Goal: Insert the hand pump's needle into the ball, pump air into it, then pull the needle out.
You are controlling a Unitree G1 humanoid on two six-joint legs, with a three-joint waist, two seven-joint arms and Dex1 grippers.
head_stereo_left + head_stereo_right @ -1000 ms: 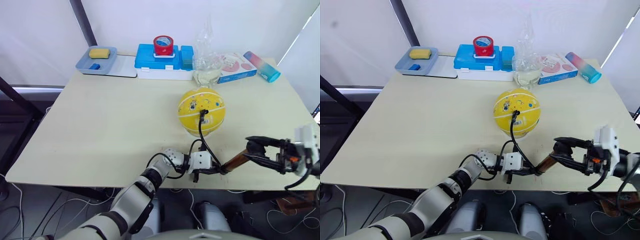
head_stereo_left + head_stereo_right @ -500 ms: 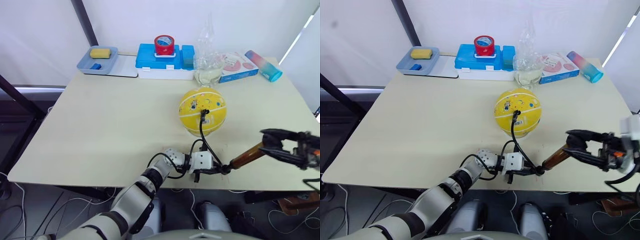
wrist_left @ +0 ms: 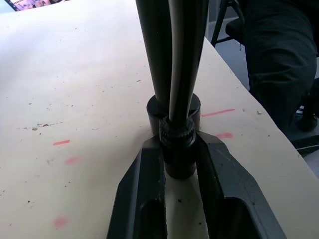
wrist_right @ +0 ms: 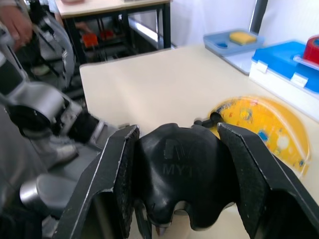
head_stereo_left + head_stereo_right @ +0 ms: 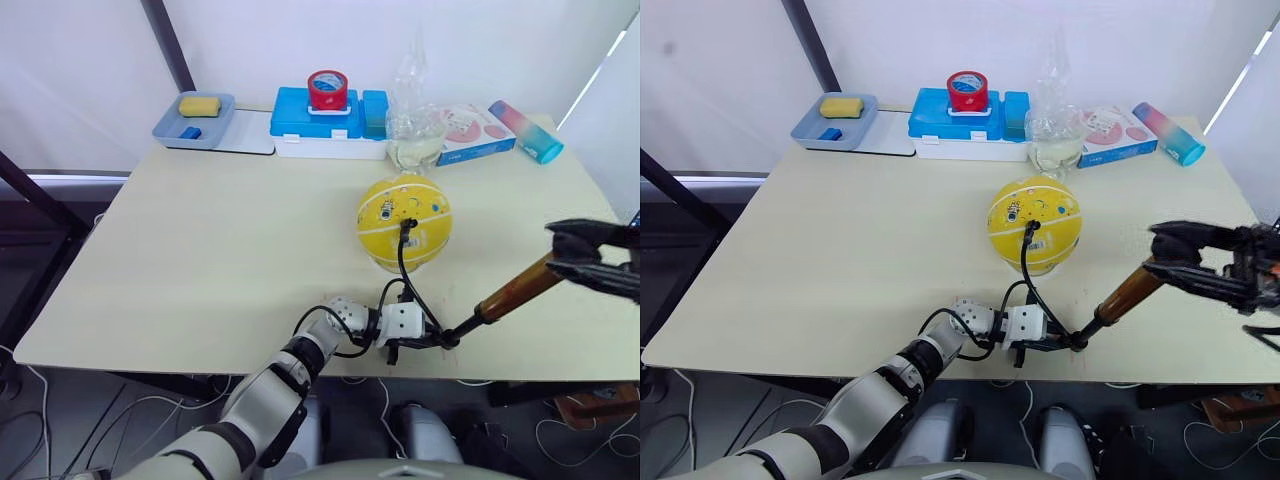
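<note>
The left gripper (image 5: 425, 340) pinches the hand pump (image 5: 505, 297) base low in the frame. The right gripper (image 5: 1170, 252) squeezes its black handle. The needle (image 5: 405, 227) sits in the ball (image 5: 404, 222).

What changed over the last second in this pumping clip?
The right gripper, shut on the handle, drew upward, stretching the hand pump longer. The left gripper stayed clamped on the pump's base at the table edge; the ball and the hose plugged into it stayed put.
</note>
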